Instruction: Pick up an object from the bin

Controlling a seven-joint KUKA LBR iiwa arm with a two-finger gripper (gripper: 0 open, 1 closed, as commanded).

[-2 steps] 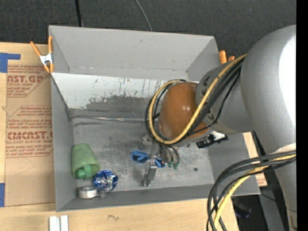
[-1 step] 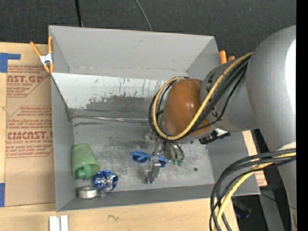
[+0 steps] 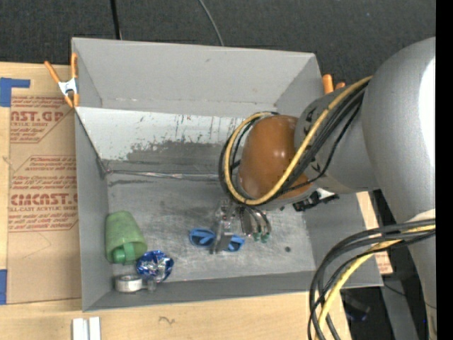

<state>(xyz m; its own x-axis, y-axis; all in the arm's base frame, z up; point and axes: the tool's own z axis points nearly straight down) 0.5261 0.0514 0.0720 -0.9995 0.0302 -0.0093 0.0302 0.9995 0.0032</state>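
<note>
My gripper is down at the bin floor, right of the middle near the front wall. Its metal fingers stand over a small blue plastic thing, which shows to the left and just right of the fingertips. Whether the fingers close on that blue piece cannot be made out. The small green bits just right of the fingers are tips on the gripper's own metal tubes.
At the front left of the bin lie a pale green cup on its side, a crumpled blue and white wrapper and a silver tape roll. The arm with its orange cover and yellow cables hangs over the right of the bin.
</note>
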